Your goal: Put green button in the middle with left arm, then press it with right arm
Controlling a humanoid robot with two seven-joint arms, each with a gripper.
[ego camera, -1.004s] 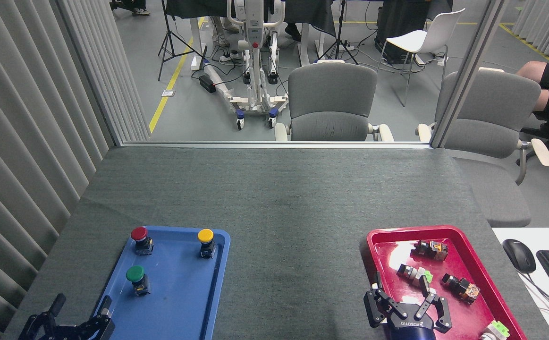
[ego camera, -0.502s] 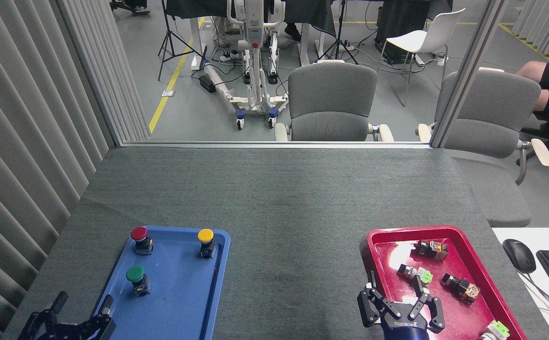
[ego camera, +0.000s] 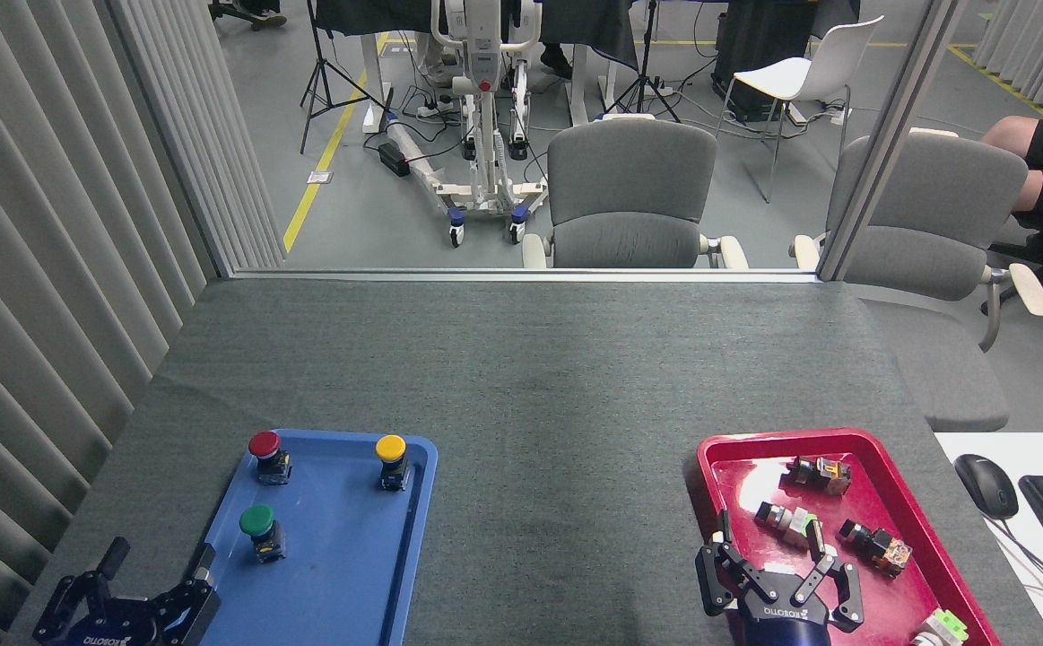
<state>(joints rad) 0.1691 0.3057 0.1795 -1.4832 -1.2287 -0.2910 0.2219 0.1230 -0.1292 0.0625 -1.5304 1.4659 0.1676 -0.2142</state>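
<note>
Your green button [ego camera: 258, 523] stands upright in the blue tray [ego camera: 351, 574], in its left part. The red button [ego camera: 265, 448] is behind it and the yellow button [ego camera: 390, 451] is further right, both well apart from it. Nothing touches the green one yet.

Your left gripper [ego camera: 155, 574] hovers low at the near left corner of the tray, fingers spread wide and holding nothing. Your right gripper [ego camera: 777, 561] hangs over the near part of the red tray [ego camera: 717, 453], also wide open and empty, with small switch parts lying just beyond its fingertips.

I think the risks are these. The tray rim lies between the left gripper and the button, so a low approach can strike it and shift the whole tray. The cap is round and wider than the black body; a grip on the cap can slip or tip the button. If the right arm moves early, it may drag the parts in the red tray.
</note>
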